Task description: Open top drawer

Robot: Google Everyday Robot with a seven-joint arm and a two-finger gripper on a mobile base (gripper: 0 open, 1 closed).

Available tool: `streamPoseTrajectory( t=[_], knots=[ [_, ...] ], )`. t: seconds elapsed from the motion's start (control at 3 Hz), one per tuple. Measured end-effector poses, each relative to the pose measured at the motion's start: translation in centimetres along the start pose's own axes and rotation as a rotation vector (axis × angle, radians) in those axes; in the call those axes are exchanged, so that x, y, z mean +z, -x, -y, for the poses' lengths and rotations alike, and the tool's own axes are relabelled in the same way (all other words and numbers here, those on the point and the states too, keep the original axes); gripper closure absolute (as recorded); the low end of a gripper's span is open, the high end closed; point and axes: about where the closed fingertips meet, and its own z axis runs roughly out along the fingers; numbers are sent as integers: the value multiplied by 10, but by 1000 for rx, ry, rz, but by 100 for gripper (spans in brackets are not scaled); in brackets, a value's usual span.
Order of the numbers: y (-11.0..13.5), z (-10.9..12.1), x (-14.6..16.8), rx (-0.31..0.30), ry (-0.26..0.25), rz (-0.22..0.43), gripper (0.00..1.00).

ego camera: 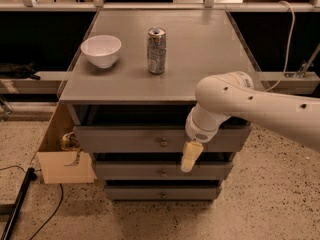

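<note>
Top drawer: the top drawer (125, 140) is the uppermost and widest of three grey fronts under the desk (210, 49). Its front looks shut, with none of its inside showing.
Knob: a small round brass knob (163, 143) at the centre of the flat, matt-painted front. It is the only thing there to grip.
Long axis: the front runs left to right, so by my reading the pull must come straight out toward the camera.
Tool: the cream-coloured tool (189, 159) hangs point-down before the right half of the front, its tip over the front of the middle drawer (130, 171).
Key relation: the knob lies just to the left of the tool and a little above its tip, near but apart. A short shift left and up looks needed.
Tool opening: cannot tell whether it is wide or narrow. It appears to hold nothing.
Arm: a smooth white arm (250, 104) comes in from the right.
Bottom drawer: the bottom drawer (135, 191) is narrower, with a like knob.
On top: a glossy white bowl (101, 50) and an upright metal can (156, 50), well apart from the tool.
</note>
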Motion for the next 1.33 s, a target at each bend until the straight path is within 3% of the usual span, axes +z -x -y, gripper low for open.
streamPoseTrajectory(
  t=[1.0, 1.33],
  knots=[
    [-2, -4, 25, -1, 25, -40, 0],
    [-2, -4, 25, -1, 25, -40, 18]
  ],
)
